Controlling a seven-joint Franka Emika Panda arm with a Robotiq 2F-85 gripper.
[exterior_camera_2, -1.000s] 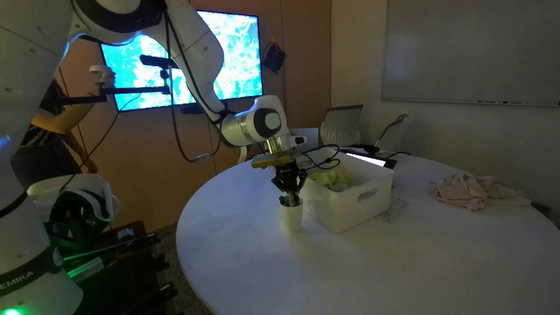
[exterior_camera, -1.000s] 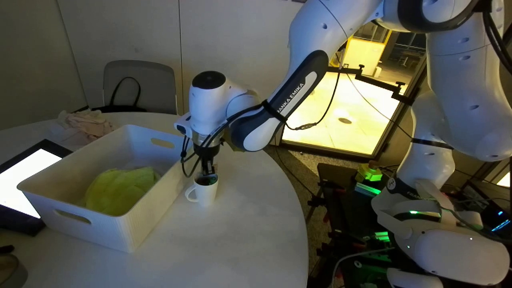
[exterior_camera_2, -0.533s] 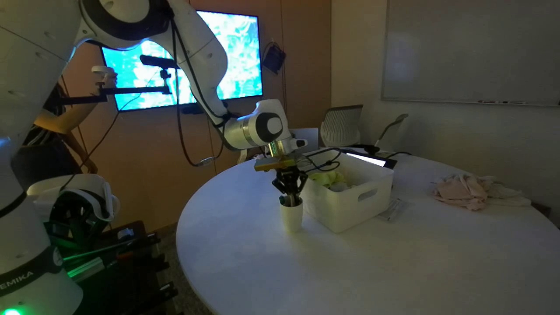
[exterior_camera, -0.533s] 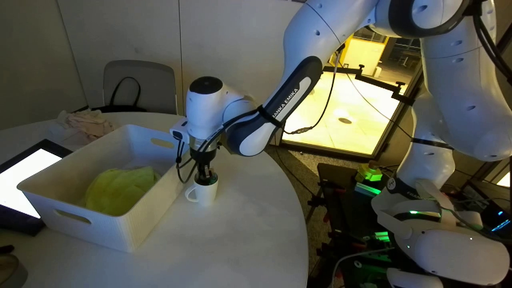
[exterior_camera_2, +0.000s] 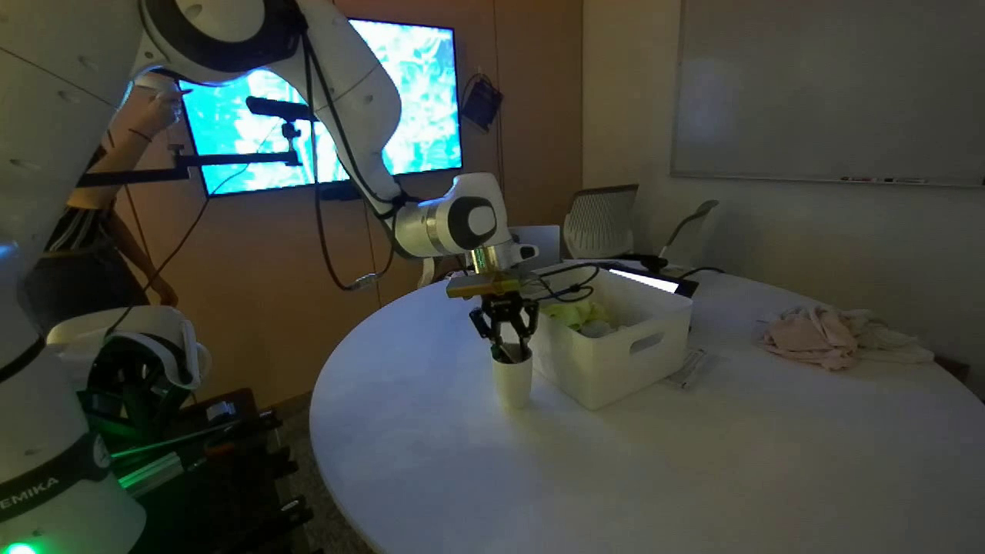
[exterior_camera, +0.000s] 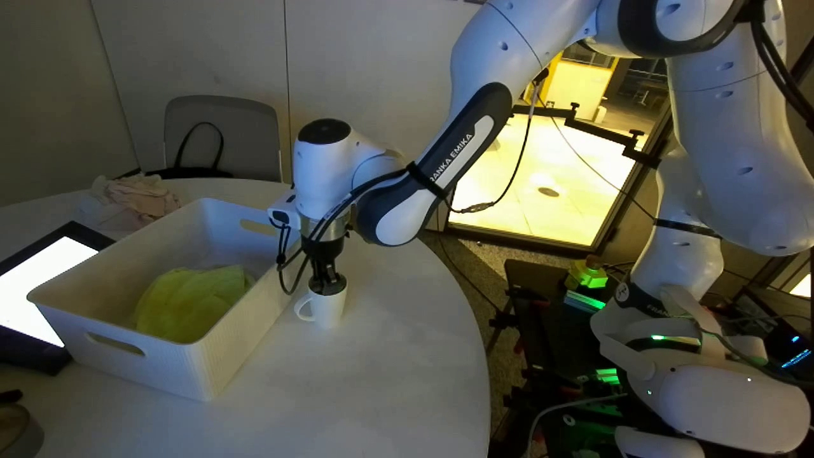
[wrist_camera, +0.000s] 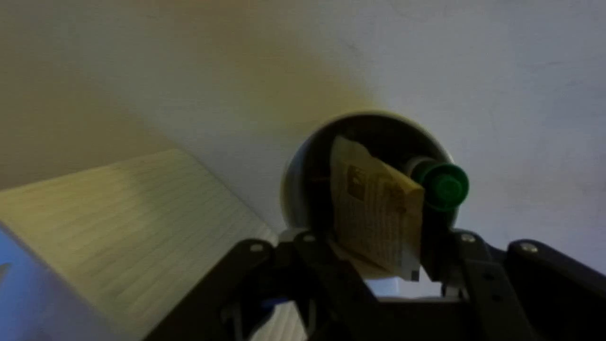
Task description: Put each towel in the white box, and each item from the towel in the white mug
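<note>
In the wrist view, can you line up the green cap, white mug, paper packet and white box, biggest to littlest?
Going by what shows:
White box, cut off by the edge
White mug, partly hidden
Paper packet
Green cap

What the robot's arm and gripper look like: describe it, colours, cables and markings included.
The arm is white and rounded, with a dark panel lettered in white, "EMIKA" legible, a round black cap and a metallic collar. Black cables run along it, bound by a black strap. A flat yellowish block is mounted above the gripper, which is black with two jointed fingers.
</note>
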